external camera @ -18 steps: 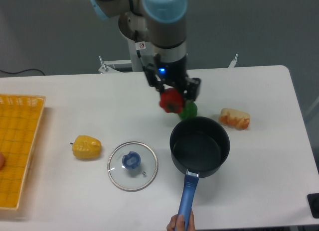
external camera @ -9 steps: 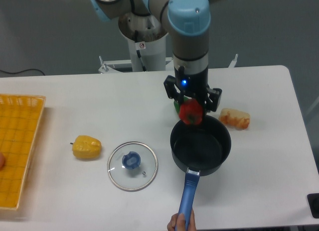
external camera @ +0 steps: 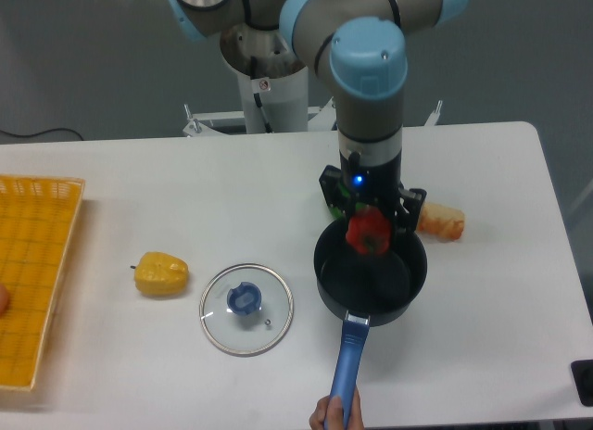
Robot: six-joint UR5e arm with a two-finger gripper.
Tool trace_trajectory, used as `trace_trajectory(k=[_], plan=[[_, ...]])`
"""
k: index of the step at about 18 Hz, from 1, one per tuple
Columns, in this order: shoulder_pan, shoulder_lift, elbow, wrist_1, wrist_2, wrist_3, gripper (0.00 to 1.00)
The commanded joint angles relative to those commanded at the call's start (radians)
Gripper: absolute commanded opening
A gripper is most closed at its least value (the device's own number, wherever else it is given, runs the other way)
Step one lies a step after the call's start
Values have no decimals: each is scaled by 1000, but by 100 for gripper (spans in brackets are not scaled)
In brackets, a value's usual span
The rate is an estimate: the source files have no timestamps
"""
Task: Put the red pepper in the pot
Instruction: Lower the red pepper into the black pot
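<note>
The red pepper [external camera: 368, 233] hangs over the far half of the pot [external camera: 371, 282], held in my gripper [external camera: 370, 228], which is shut on it. The pot is a black saucepan with a long blue handle [external camera: 345, 365] pointing toward the table's front edge. The pepper sits above the pot's dark interior, apparently clear of the bottom. My gripper's body hides most of the green pepper [external camera: 337, 198] just behind the pot.
A hand [external camera: 335, 416] holds the end of the blue handle at the front edge. A glass lid with a blue knob [external camera: 246, 309] lies left of the pot, a yellow pepper [external camera: 161, 273] farther left, an orange-white food item [external camera: 439, 220] right of the gripper. A yellow basket [external camera: 32, 272] stands at the far left.
My gripper has carried the red pepper rightward and toward the front, from beside the green pepper to over the pot's inside. The pot shifted slightly.
</note>
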Motion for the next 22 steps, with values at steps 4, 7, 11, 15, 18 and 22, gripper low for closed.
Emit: trace_trajectory(k=[4, 7, 11, 15, 18, 22], plan=[[-3, -17, -9, 14, 0, 0, 42], [-5, -32, -9, 18, 0, -2, 45], [-8, -46, -15, 18, 2, -12, 45], [-17, -64, -15, 20, 5, -12, 45], [-28, -78, -17, 25, 6, -12, 48], [-29, -81, -18, 32, 23, -6, 56]])
